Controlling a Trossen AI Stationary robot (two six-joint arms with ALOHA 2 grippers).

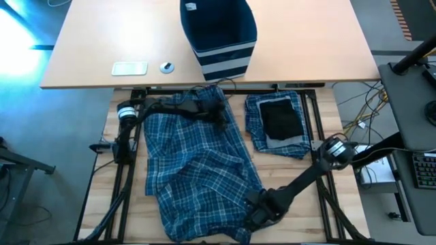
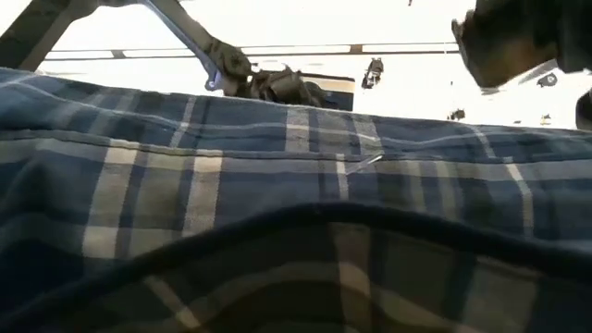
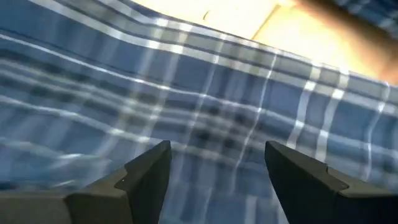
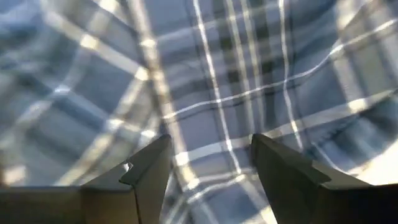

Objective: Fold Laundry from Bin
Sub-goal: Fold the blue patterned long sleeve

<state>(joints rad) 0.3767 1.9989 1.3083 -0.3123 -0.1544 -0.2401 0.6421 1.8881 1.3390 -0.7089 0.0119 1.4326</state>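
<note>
Plaid cloth (image 2: 277, 231) fills the low view right up against the lens, a ridge of it hiding most of the table, with an arm's links rising beyond. From the high view, that large plaid garment (image 1: 197, 170) lies spread and rumpled across the wooden table (image 1: 327, 116), probably laid out for folding; a folded plaid stack with a small black piece (image 1: 281, 117) on top sits just beside it, and the navy bin (image 1: 218, 34) stands on the far table. The left gripper (image 1: 219, 114) reaches to the garment's far edge, its arm bent low; the right gripper (image 1: 259, 212) stretches to the near corner. Left wrist view: fingers (image 3: 146, 171) parted over plaid, gripping nothing. Right wrist view: fingers (image 4: 149, 171) likewise apart above cloth, empty.
</note>
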